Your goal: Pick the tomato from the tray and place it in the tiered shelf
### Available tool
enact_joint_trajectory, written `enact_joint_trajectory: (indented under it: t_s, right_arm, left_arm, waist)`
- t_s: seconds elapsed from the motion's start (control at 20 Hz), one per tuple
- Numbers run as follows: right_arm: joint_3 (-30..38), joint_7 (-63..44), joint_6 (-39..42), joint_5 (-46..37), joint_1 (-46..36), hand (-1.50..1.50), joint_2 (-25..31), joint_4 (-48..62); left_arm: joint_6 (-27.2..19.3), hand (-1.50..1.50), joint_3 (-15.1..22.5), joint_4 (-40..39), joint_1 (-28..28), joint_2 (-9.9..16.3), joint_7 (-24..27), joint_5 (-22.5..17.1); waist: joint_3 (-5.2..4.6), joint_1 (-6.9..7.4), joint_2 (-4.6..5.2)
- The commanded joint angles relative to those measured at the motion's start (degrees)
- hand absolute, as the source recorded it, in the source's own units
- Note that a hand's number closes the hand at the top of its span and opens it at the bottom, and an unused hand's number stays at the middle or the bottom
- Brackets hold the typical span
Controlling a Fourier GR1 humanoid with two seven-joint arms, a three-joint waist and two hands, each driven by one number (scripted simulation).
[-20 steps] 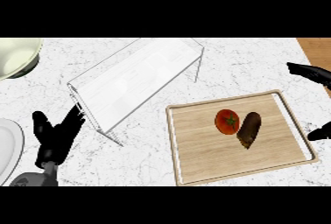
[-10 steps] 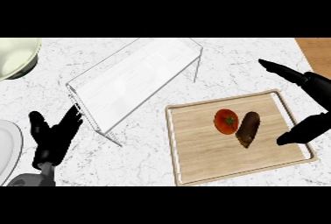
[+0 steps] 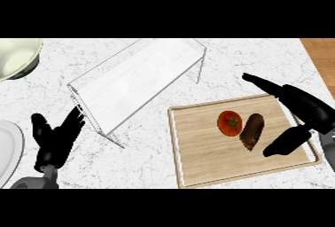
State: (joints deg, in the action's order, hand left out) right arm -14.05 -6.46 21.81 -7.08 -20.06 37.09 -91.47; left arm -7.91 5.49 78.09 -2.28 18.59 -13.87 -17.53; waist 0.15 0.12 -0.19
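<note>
Right hand point(image 3: 302, 111) spread wide over the wooden tray's point(image 3: 203, 164) far side, holding nothing.

From the head view, the tomato point(image 3: 230, 123) lies on the tray just left of that hand's thumb and fingers, touching or nearly touching a dark eggplant point(image 3: 252, 131) that sits between it and the thumb. The white tiered shelf point(image 3: 134, 77) stands well to the hand's left. The left hand point(image 3: 53, 139) rests open, fingers up, near the lower left edge, beside a white plate point(image 3: 8, 148). A pale bowl point(image 3: 16, 55) sits upper left.

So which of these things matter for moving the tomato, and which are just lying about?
In the job:
tomato
tray
tiered shelf
right hand, open over the tray

Lying about:
dark eggplant beside the tomato
bowl
plate
left hand, resting
</note>
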Motion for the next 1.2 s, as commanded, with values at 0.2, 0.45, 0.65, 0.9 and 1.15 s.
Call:
enact_joint_trajectory:
  t_s: [0.2, 0.45, 0.65, 0.9, 1.15]
  right_arm:
    - [2.0, -7.9, 1.1, -6.9, 2.1, -1.5, -5.2, -4.5]
    - [3.3, -2.6, -0.1, -14.0, 6.3, -1.5, -7.1, -3.3]
    - [-0.4, -5.3, -2.9, -19.2, 7.6, -1.5, -12.7, -4.7]
    - [1.5, -6.8, 0.2, -21.9, 1.5, -1.5, -15.7, 0.1]
    - [-0.6, -3.5, -5.3, -30.2, 6.0, -1.5, -18.7, 3.4]
  left_arm:
    - [2.5, 0.0, -2.3, -1.0, 0.4, -1.1, -0.6, 1.3]
    - [1.9, 0.0, -3.1, -0.4, -1.1, -2.8, -2.6, 3.3]
    - [3.4, 0.0, -4.7, 3.7, -0.5, -1.1, -7.1, 2.2]
    - [3.7, 0.0, -3.5, 0.9, 1.5, -4.5, -2.5, 5.6]
    - [5.4, 0.0, -5.4, -1.9, -0.2, -5.1, -1.5, 6.0]
  waist:
    - [-0.16, -0.08, 0.15]
    - [-0.15, -0.1, 0.17]
    - [-0.14, 0.03, 0.13]
    - [-0.16, 0.18, 0.19]
    - [-0.16, -0.01, 0.19]
